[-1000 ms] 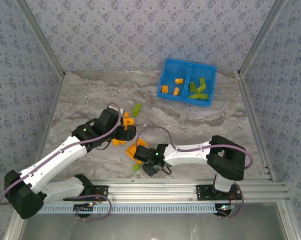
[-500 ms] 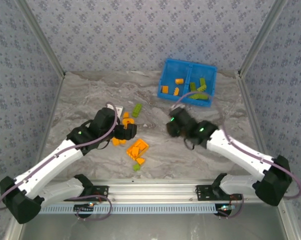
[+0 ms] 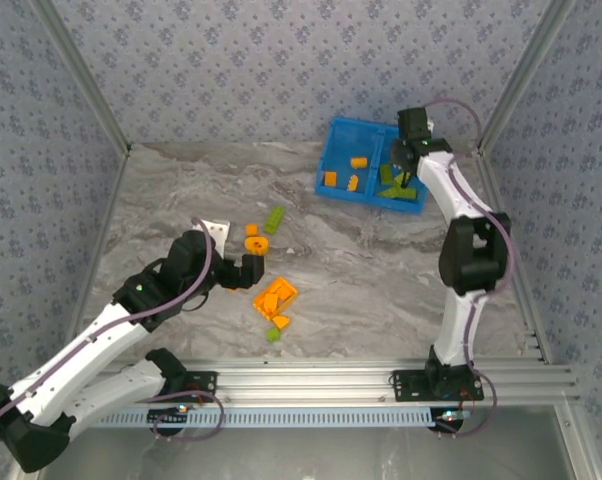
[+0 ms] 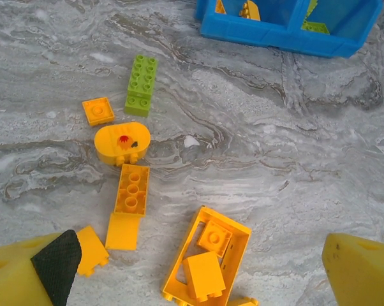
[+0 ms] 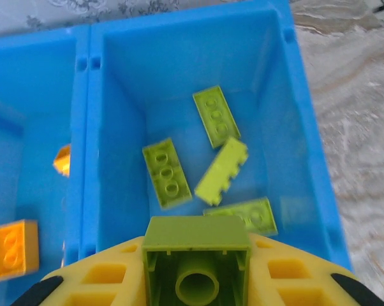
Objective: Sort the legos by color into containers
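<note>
The blue bin [image 3: 371,201] stands at the far right; its left compartment holds orange bricks [image 3: 331,179] and its right one lime green bricks [image 5: 167,172]. My right gripper [image 3: 402,152] hangs over the right compartment, shut on a lime green brick [image 5: 197,258] with its hollow underside facing the camera. On the table lie loose legos: a long green brick [image 4: 141,83], a rounded orange piece [image 4: 122,143], an orange brick [image 4: 132,189] and a large orange plate [image 4: 233,233] with two small orange bricks on it. My left gripper [image 4: 198,274] is open above that plate, touching nothing.
A small green brick [image 3: 272,334] and a small orange one [image 3: 281,321] lie near the front rail [image 3: 311,385]. Patterned walls close in the table on three sides. Bare marbled tabletop [image 3: 381,270] stretches between the pile and the bin.
My right arm swung from the pile at the near middle across to the bin, carrying the green brick. My left gripper drew back slightly toward the near left, still open.
</note>
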`<move>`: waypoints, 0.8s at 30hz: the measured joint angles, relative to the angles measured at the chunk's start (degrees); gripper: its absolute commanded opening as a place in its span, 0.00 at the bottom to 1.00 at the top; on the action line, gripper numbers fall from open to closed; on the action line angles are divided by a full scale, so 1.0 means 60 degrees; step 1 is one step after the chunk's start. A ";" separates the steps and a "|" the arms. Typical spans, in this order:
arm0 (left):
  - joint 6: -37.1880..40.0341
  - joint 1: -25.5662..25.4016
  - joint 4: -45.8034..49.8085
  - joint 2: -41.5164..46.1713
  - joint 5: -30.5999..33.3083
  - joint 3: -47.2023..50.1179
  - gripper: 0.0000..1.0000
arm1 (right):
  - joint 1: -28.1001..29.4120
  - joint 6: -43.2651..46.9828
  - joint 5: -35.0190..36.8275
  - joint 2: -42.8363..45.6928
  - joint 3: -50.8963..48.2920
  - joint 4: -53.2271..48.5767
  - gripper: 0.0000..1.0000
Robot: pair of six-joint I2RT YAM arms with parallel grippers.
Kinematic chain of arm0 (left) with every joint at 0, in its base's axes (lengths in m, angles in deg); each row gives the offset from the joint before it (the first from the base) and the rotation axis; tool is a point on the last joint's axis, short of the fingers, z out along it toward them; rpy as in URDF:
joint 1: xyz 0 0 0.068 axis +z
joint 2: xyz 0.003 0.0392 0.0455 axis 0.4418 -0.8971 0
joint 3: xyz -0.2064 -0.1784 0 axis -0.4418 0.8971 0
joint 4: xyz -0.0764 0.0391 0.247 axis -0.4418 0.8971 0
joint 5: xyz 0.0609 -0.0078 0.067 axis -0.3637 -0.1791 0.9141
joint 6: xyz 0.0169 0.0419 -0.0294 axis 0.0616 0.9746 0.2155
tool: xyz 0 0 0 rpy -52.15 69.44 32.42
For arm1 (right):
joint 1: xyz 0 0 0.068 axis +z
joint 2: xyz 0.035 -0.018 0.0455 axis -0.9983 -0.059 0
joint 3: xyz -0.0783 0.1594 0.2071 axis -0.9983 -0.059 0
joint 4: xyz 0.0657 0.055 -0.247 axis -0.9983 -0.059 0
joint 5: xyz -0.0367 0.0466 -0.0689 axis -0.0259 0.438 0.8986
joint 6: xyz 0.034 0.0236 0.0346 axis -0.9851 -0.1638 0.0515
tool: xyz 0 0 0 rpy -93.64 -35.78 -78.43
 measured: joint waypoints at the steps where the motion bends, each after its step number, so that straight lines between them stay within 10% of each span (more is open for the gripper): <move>1: -0.0025 0.0000 0.0044 0.0095 0.0007 0.0007 0.99 | -0.0055 0.0004 -0.0022 -0.0572 0.0659 -0.0171 0.34; 12: -0.0036 0.0000 0.0248 0.0514 0.0433 0.0044 0.99 | -0.0550 0.0204 -0.0616 -0.4138 0.5362 -0.2233 0.49; 19: -0.0295 0.0000 0.0710 -0.0324 0.1118 0.0025 0.99 | -0.0550 0.0211 -0.0925 -0.3789 0.5271 -0.2765 0.54; 24: -0.0652 0.0022 0.1169 -0.1399 0.1359 -0.0051 0.99 | -0.0379 0.0193 -0.1293 -0.1304 0.1818 -0.1974 0.57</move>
